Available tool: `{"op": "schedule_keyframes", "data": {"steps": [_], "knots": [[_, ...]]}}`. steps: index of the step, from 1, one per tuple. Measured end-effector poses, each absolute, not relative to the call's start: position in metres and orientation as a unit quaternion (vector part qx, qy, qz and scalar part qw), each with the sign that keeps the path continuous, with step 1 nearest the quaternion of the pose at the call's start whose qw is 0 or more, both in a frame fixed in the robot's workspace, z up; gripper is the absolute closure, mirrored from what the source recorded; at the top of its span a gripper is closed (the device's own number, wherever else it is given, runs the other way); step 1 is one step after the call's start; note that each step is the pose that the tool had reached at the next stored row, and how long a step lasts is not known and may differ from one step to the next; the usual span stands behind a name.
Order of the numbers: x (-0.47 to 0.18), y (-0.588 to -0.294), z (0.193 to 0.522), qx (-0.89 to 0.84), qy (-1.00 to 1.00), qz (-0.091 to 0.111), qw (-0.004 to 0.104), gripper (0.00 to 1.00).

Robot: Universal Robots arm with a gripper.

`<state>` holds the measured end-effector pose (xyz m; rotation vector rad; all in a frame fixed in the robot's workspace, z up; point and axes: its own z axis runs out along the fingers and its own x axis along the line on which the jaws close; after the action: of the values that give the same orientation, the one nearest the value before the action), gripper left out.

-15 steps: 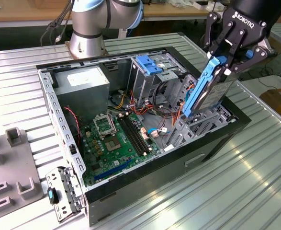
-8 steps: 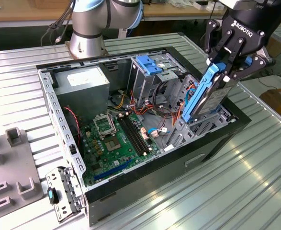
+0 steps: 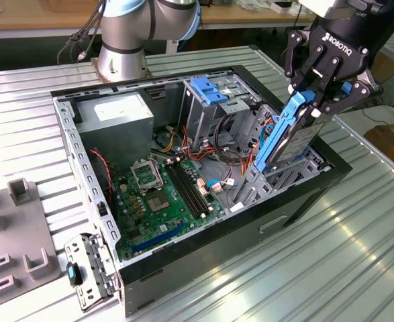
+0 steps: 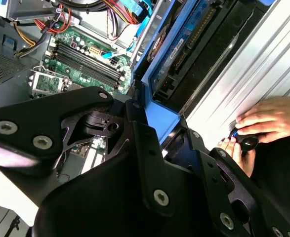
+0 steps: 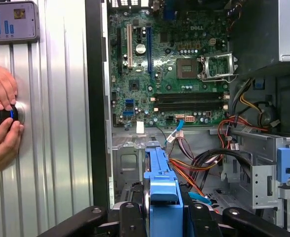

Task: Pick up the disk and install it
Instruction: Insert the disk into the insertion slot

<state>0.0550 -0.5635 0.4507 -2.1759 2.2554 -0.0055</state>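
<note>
My gripper (image 3: 312,100) is shut on the upper end of the disk (image 3: 287,137), a dark slab edged by a bright blue bracket. The disk stands steeply tilted at the open computer case's (image 3: 203,258) corner on the exterior view's right. Its lower end reaches down into the metal bay (image 3: 264,178) there. In the first wrist view the blue bracket (image 5: 160,177) rises between my black fingers (image 5: 130,212). In the second wrist view the disk (image 4: 184,44) runs away from the gripper (image 4: 149,118) along the case wall.
Inside the case lie a green motherboard (image 3: 163,198), a grey power supply (image 3: 113,121), a tall drive cage with a blue latch (image 3: 209,90) and bundles of cables (image 5: 204,163). A person's hands (image 5: 1,118) hold a knob on the ribbed table beside the case. A grey fixture (image 3: 22,221) stands at the exterior view's left.
</note>
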Motion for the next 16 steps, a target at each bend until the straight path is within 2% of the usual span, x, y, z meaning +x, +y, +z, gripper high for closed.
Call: {"op": "schedule_keyframes", "data": {"steps": [16], "knots": [[0.055,-0.565,0.437,-0.695,0.719,-0.002,0.004,0.63]]}}
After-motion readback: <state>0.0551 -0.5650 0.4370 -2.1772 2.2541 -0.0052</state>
